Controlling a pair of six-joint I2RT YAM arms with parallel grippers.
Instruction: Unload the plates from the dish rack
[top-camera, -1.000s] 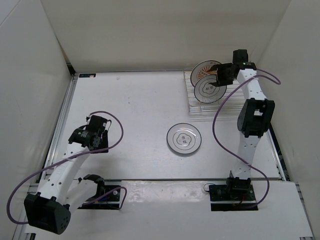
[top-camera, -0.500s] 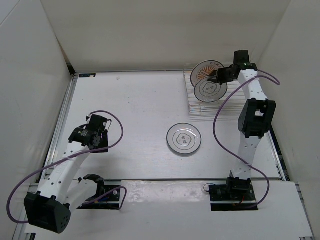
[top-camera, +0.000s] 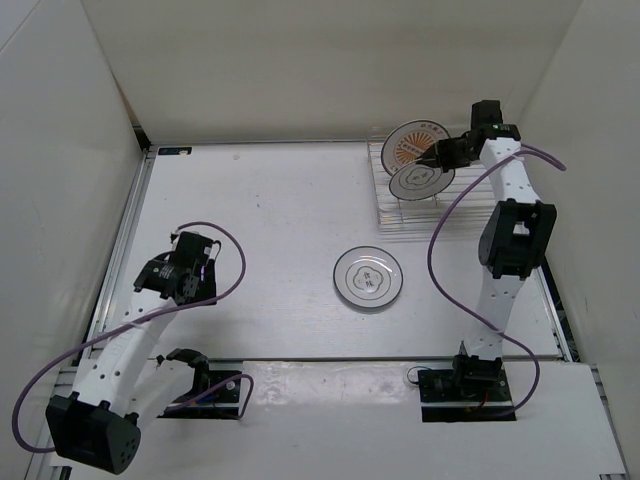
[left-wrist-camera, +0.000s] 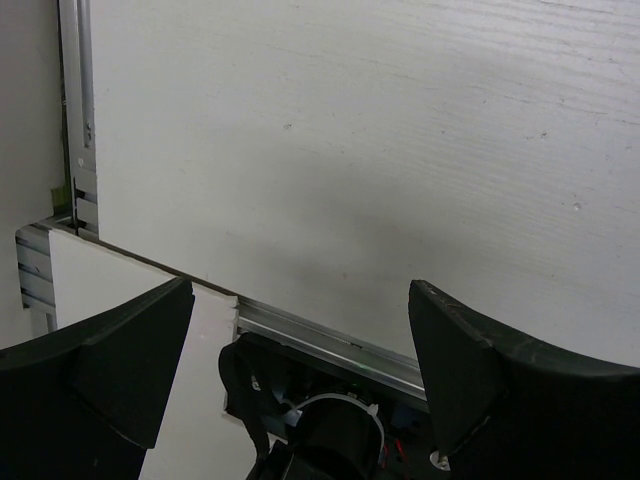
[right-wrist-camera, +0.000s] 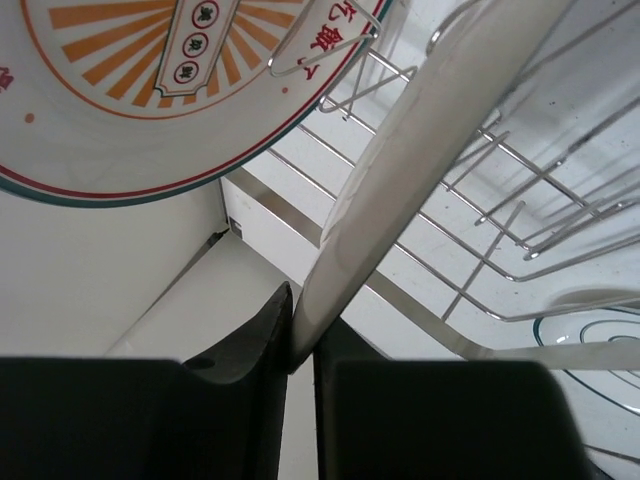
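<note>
the plates are in two spots on the white table (top-camera: 250, 220). one white plate with a dark flower ring (top-camera: 368, 277) lies flat near the middle, just in front of the dish rack (top-camera: 400, 214). the other two are at the rack in the far right corner. the rack, thin wire rods on a clear frame, stands just beside the right arm (top-camera: 510, 240). the orange sunburst plate (top-camera: 408, 146) stands on edge at the rack's far end. just in front of it the second white plate (top-camera: 415, 181) is tilted, its face turned up toward the overhead camera. whether its lower edge touches the wires i cannot tell. the right gripper (right-wrist-camera: 302, 330) is pinched nearly shut on that plate's rim, one finger on each face, and the wrist view shows the rim edge-on. the left gripper (left-wrist-camera: 298, 300) hangs over bare table at the near left, its fingers spread wide with nothing between them.
</note>
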